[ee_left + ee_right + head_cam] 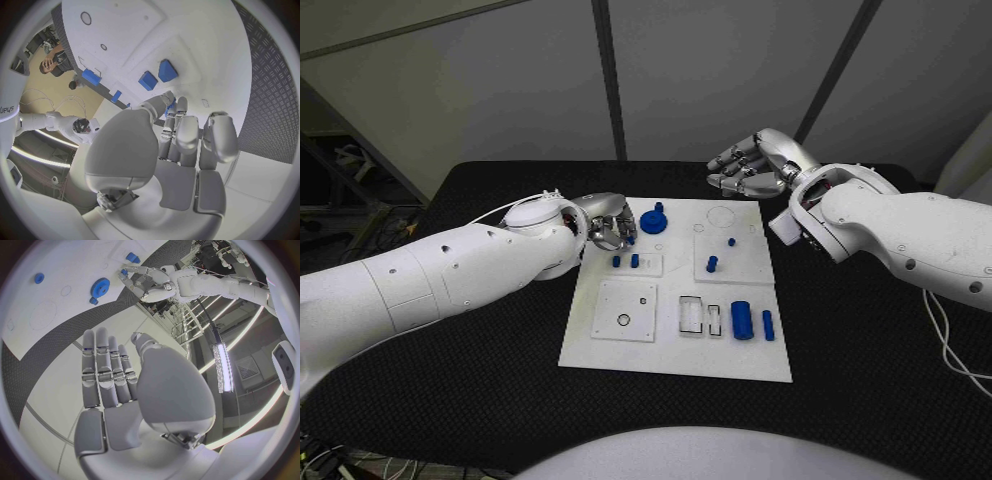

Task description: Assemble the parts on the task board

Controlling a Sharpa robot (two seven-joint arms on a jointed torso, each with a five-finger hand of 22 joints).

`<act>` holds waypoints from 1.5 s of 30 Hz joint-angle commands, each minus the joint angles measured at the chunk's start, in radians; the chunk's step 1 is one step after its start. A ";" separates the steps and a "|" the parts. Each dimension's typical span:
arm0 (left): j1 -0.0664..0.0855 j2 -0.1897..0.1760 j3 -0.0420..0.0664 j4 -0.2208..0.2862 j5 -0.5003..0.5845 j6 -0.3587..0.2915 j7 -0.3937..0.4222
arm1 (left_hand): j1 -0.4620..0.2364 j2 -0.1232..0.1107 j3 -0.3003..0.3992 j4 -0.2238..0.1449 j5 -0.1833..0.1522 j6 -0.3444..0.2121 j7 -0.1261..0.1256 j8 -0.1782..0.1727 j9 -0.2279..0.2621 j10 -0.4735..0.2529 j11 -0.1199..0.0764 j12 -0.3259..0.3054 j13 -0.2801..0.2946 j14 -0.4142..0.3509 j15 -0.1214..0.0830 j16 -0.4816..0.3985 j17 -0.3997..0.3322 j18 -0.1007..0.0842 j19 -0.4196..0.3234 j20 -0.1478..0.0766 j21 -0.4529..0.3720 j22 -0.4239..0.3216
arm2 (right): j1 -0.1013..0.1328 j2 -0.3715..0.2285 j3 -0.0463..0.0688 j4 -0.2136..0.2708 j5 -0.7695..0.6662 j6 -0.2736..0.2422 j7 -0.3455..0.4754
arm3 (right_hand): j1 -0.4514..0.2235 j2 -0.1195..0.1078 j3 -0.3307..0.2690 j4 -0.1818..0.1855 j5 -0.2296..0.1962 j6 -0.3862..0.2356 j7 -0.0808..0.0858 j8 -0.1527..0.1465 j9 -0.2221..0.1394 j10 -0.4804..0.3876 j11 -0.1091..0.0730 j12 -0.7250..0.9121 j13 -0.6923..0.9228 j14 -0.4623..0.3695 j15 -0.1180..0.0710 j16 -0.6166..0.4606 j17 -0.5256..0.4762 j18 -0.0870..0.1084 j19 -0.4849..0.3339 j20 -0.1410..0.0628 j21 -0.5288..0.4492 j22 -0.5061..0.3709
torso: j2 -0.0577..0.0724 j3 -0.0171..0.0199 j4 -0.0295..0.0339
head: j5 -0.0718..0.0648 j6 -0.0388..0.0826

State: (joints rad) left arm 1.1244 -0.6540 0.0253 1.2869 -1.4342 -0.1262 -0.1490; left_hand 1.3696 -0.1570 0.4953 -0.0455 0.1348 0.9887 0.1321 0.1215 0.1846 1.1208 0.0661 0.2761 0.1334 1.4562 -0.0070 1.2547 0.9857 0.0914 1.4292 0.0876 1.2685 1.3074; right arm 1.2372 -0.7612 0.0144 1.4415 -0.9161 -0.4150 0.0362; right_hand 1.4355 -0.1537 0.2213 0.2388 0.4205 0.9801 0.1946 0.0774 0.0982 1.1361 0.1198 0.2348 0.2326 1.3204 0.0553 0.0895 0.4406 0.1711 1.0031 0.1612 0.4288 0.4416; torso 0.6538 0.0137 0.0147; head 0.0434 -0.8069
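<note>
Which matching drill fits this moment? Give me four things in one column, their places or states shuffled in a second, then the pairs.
Things:
1. left hand
2. right hand
3. blue gear
4. large blue cylinder

Places or states:
A. lies near the task board's near right corner
B. raised beyond the board's far edge, fingers apart, holding nothing
C. fingers down at the board's far left corner
D. on the board's far part, just beside the left hand

Pairs: 1-C, 2-B, 3-D, 4-A
</note>
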 commanded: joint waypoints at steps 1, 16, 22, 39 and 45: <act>0.000 0.003 0.000 -0.003 -0.005 0.006 0.000 | -0.013 -0.003 0.000 0.005 -0.006 -0.046 -0.005 -0.034 -0.018 -0.006 0.001 -0.017 -0.005 -0.008 -0.002 0.002 -0.005 -0.022 -0.003 0.005 -0.003 0.114 | 0.002 0.001 0.001 0.001 0.002 0.005 0.007 | 0.000 0.005 0.007 -0.001 0.006 -0.006 0.000 -0.002 0.001 -0.008 -0.002 0.001 -0.002 -0.004 0.002 -0.004 -0.001 0.010 0.003 0.003 -0.006 -0.001 | 0.000 0.0002 0.0002 | 0.000 -0.001; 0.000 -0.005 0.000 0.000 -0.004 -0.009 0.001 | -0.020 -0.014 -0.008 0.009 -0.006 -0.116 -0.009 -0.061 -0.057 -0.015 0.010 -0.052 -0.013 -0.012 0.004 0.004 -0.018 -0.021 -0.006 0.010 -0.014 0.114 | 0.002 -0.008 0.001 -0.003 -0.026 0.045 -0.020 | 0.011 0.004 0.013 -0.013 0.012 -0.001 -0.001 0.003 0.003 -0.014 -0.003 0.001 -0.010 0.012 -0.002 -0.002 0.002 0.011 0.016 0.000 -0.006 -0.001 | 0.000 0.0000 0.0006 | -0.001 0.002; -0.001 -0.028 0.001 0.019 0.000 -0.013 0.002 | -0.021 -0.015 -0.010 0.009 -0.006 -0.119 -0.009 -0.060 -0.058 -0.016 0.011 -0.054 -0.014 -0.012 0.005 0.004 -0.020 -0.021 -0.007 0.011 -0.015 0.113 | 0.002 -0.025 0.000 0.004 -0.110 0.093 -0.046 | 0.043 0.009 0.022 -0.052 -0.002 0.039 -0.018 0.022 0.011 -0.006 -0.021 -0.008 -0.030 0.145 -0.037 0.080 0.049 0.014 0.110 -0.036 0.070 0.044 | -0.002 -0.0002 0.0008 | -0.001 0.007; -0.001 -0.174 0.048 0.092 0.460 -0.205 0.159 | -0.018 0.007 -0.001 0.021 -0.005 -0.026 0.033 -0.019 -0.073 -0.054 0.038 -0.070 -0.018 -0.210 0.026 -0.279 -0.447 0.049 -0.209 0.031 -0.389 -0.051 | -0.011 -0.104 -0.001 0.063 -0.546 0.187 -0.164 | 0.048 0.013 0.073 -0.103 -0.047 0.134 -0.065 0.015 0.015 0.075 -0.062 -0.089 -0.087 0.196 -0.078 0.705 0.457 -0.056 0.294 -0.081 0.646 0.595 | 0.000 -0.0015 -0.0012 | -0.039 0.040; -0.002 -0.218 0.049 0.118 0.841 -0.232 0.351 | -0.005 0.021 0.007 0.014 -0.006 0.003 0.035 -0.007 -0.079 -0.035 0.036 -0.042 -0.012 -0.237 0.026 -0.330 -0.484 0.076 -0.293 0.033 -0.547 -0.125 | -0.037 -0.106 -0.005 0.087 -0.690 0.185 -0.217 | 0.041 -0.003 0.088 -0.101 -0.075 0.106 -0.055 -0.014 0.004 0.039 -0.047 -0.132 -0.111 0.204 -0.068 0.863 0.574 -0.077 0.338 -0.074 0.762 0.716 | -0.001 -0.0008 -0.0013 | -0.053 0.043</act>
State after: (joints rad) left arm 1.1213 -0.8671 0.0725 1.3962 -0.9132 -0.3036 0.0366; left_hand 1.3662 -0.1443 0.4997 -0.0305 0.1349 0.9849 0.1659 0.1087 0.1062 1.0807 0.1003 0.2311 0.1205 1.2235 0.0178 0.9284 0.5050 0.1403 1.1430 0.1205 0.7348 1.1883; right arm 1.2025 -0.8696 0.0099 1.5224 -1.4563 -0.2494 -0.1224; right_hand 1.4728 -0.1466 0.3039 0.1398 0.3485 1.0928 0.1387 0.0673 0.1039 1.1800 0.0717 0.1070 0.1240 1.4687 -0.0183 0.9429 1.0076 0.1019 1.3355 0.0859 1.1845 1.1506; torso 0.6528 0.0125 0.0138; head -0.0059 -0.7651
